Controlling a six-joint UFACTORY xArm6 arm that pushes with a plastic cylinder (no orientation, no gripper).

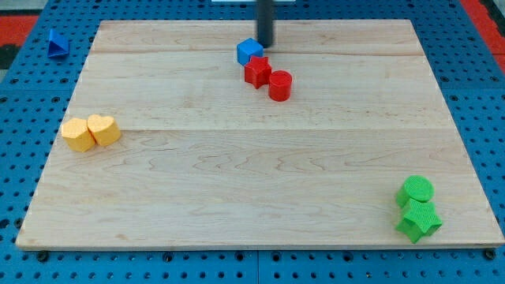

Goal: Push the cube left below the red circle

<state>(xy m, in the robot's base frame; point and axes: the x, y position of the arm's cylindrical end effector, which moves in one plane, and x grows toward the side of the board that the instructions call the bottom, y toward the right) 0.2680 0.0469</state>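
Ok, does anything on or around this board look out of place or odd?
One thing: a blue triangular block lies off the wooden board, on the blue pegboard at the view's top left. Every other block sits on the board. My tip is just right of the blue cube.

text: none legible | labels: none | brands: none | numbers: none | signs: none | checked: wooden board (260, 197), coloured blocks, blue pegboard surround (24, 95)
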